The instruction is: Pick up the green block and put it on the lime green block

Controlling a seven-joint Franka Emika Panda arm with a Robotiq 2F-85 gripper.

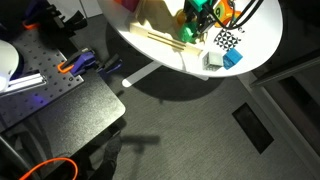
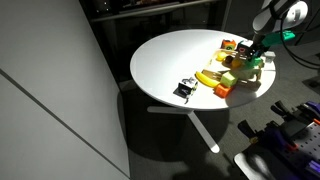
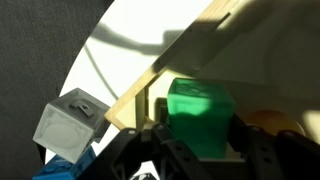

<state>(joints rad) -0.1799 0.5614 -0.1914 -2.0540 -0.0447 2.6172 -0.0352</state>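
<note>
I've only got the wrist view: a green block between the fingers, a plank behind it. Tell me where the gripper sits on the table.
Observer: In an exterior view the gripper is over a cluster of toys near the rim of a round white table, well away from its middle.
Operator: Give me what borders that cluster.
Observer: A long yellow piece and an orange piece lie on the cluster's side toward the table's middle.
Operator: Now name something outside my frame.
Observer: A black-and-white checkered piece lies next to the blue cube, close to the table edge.
</note>
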